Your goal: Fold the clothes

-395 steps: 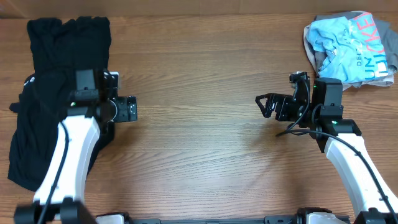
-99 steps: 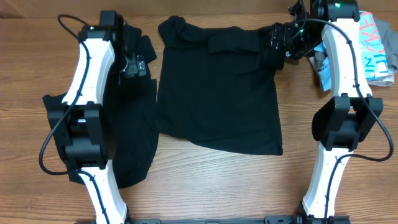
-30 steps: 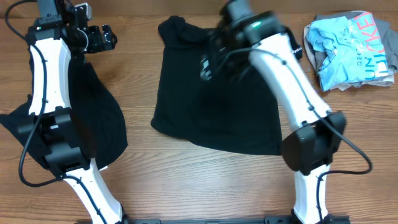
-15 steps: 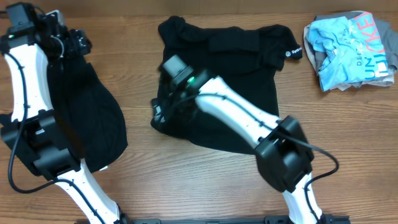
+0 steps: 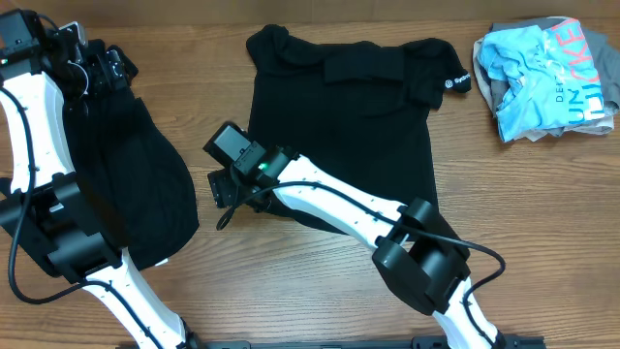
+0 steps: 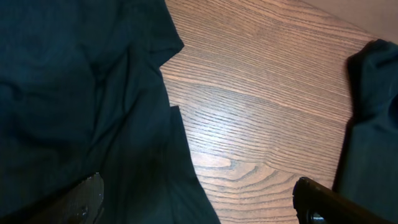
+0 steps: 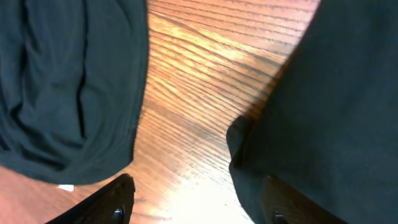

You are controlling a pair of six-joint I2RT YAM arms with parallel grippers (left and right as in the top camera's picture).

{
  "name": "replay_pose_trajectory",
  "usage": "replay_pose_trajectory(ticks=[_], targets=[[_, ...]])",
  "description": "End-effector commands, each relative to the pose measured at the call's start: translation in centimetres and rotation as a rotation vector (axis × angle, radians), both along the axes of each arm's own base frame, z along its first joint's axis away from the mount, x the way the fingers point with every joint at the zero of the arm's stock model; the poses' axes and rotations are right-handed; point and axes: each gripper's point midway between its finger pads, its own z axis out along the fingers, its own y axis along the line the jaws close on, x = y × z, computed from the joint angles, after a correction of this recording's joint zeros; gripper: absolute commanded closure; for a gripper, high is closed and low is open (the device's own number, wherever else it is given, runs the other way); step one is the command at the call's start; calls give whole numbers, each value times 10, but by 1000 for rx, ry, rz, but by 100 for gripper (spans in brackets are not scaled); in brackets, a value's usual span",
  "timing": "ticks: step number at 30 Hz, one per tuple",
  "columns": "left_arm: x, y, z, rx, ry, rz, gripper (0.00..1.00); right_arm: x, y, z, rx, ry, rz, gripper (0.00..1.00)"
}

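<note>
One of the clothes, a black shirt (image 5: 339,126), lies spread flat at the table's middle, with a small white mark (image 5: 451,83) on its right sleeve. A second black garment (image 5: 126,184) lies heaped at the left. My right gripper (image 5: 218,186) hangs at the spread shirt's lower left corner. In the right wrist view it (image 7: 199,208) is open: one finger (image 7: 106,202) is over bare wood, the other (image 7: 292,205) over the shirt's corner (image 7: 298,112). My left gripper (image 5: 114,66) is wide open above the top of the heaped garment (image 6: 74,93), holding nothing.
A pile of light blue and grey clothes (image 5: 542,78) sits at the back right corner. A strip of bare wood (image 7: 186,106) separates the two black garments. The left arm's base stands on the heaped garment's near side.
My right arm has swept from the spread shirt's upper part down and left to its lower left corner. My left gripper has shifted a little to the left.
</note>
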Motion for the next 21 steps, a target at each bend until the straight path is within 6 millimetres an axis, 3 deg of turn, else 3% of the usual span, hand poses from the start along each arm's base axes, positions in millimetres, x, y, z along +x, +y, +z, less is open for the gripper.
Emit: replay_pose_trajectory(ticks=[1,14,15,18,21], targets=[[4,1,4,14,-13,-14,0,0,-11,-40,-78,46,-43,33],[1,1,-10,7,16,-12,0,2,-47,-70,-203,127,-219,48],[1,1,-10,7,16,-12,0,3,-51,-70,-208,137,-239,51],[1,0,-10,7,17,-12,0,8,-64,-71,-206,193,-270,78],[1,0,-10,6,18,-12,0,12,-77,-63,-197,258,-288,96]])
